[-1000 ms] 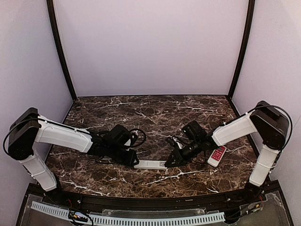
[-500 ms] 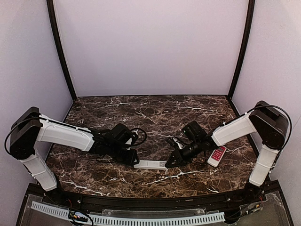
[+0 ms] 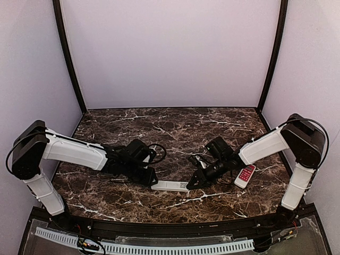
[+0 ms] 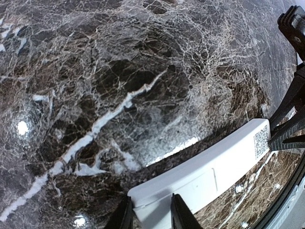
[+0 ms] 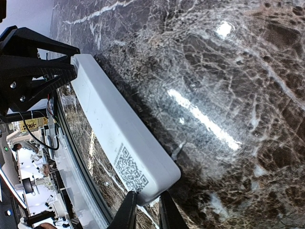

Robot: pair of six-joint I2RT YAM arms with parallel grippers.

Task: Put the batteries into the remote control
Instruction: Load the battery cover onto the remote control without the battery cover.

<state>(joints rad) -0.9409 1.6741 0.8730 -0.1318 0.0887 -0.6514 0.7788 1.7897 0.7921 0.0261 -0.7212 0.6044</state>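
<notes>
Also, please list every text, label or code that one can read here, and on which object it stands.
No word or number reads clearly.
QR code, no letters beside it: on the remote control, near one end.
Yellow tag, left edge of the right wrist view: print too small to read.
Red-and-white remote: button marks too small to read.

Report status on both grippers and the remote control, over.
Left gripper, right gripper: each shut on one end of the remote control. Label side showing; batteries not seen. Red-and-white remote off to the right, clear.
</notes>
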